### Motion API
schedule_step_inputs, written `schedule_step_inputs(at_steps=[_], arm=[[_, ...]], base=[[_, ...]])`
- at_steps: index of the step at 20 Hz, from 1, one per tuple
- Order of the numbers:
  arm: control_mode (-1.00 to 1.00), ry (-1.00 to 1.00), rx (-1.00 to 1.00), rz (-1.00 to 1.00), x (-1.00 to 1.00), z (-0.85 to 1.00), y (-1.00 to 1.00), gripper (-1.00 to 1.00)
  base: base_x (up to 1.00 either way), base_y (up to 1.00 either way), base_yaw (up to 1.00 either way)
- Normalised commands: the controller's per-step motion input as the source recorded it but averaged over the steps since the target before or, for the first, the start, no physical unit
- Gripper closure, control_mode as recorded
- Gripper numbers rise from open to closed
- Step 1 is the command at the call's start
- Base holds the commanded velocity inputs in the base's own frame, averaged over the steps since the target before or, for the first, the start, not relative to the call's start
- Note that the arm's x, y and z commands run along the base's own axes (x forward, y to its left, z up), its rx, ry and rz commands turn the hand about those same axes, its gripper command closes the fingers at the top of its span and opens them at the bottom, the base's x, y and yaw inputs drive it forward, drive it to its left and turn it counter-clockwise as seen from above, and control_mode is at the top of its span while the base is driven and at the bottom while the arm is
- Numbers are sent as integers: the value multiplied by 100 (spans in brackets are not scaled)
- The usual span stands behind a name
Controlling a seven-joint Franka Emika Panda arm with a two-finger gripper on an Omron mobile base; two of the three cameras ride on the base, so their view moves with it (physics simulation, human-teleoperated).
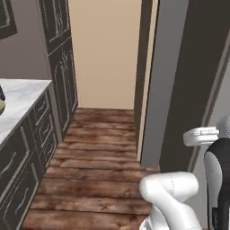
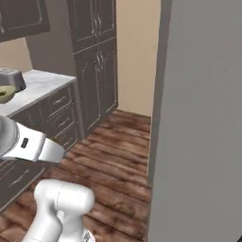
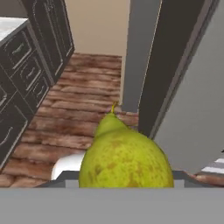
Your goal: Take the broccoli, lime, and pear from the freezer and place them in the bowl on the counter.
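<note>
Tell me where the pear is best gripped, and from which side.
Grip the pear across its broad lower belly, coming from the base end opposite the stem. The hand view shows it narrowing sharply toward the stem tip, where fingers would likely slide off; the wide, rounded body gives fuller contact. That view suggests the hand already has it that way.

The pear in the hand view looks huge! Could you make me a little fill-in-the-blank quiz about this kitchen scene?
1. The fruit filling the hand view, close to the camera, is a ____.
2. The floor is made of ____ planks.
3. The bowl sits on the counter beside a silver ____.
4. The drawers under the counter are dark ____.

Missing words: pear; wooden; toaster; grey
</note>
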Motion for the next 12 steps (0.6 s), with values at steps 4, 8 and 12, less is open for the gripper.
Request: schedule_step_inputs(at_steps=[4, 8, 12], arm=[[100, 0, 0, 0, 0, 0, 0, 100], [100, 0, 0, 0, 0, 0, 0, 100], [100, 0, 0, 0, 0, 0, 0, 100]], base=[[23, 97, 63], [89, 62, 49], [100, 29, 41]])
